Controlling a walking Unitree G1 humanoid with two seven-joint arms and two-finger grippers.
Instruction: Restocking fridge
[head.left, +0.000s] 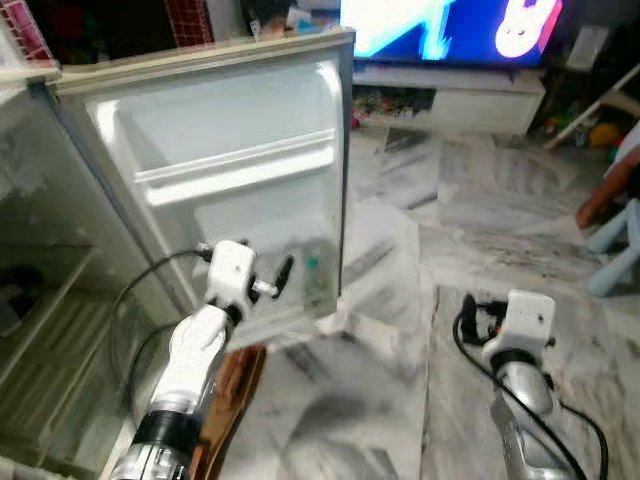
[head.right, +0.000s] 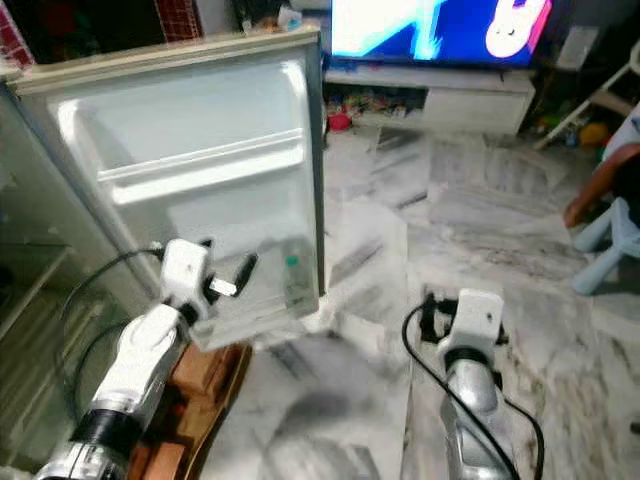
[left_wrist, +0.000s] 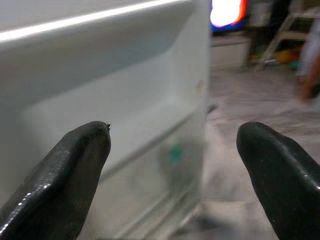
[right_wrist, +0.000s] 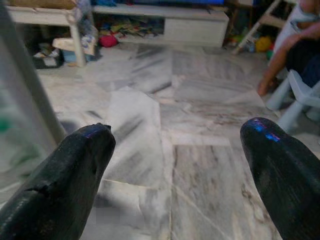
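The small fridge stands with its door (head.left: 230, 160) swung wide, showing the white inner shelves. A clear bottle with a green cap (head.left: 315, 275) stands in the lower door shelf; it is blurred in the left wrist view (left_wrist: 174, 154). My left gripper (head.left: 283, 275) is open well short of the bottle, higher than it and touching nothing. In the left wrist view its two black fingers (left_wrist: 75, 165) stand wide apart before the door. My right gripper (head.left: 478, 315) is held high above the marble floor, open and empty, fingers (right_wrist: 75, 170) spread.
The fridge's open cabinet (head.left: 40, 300) with glass shelves is at my left. A brown wooden object (head.left: 235, 390) lies on the floor under my left arm. A lit TV (head.left: 450, 25) on a low white cabinet is at the back. A person (head.left: 610, 190) sits at the right by a blue stool (head.left: 620, 250).
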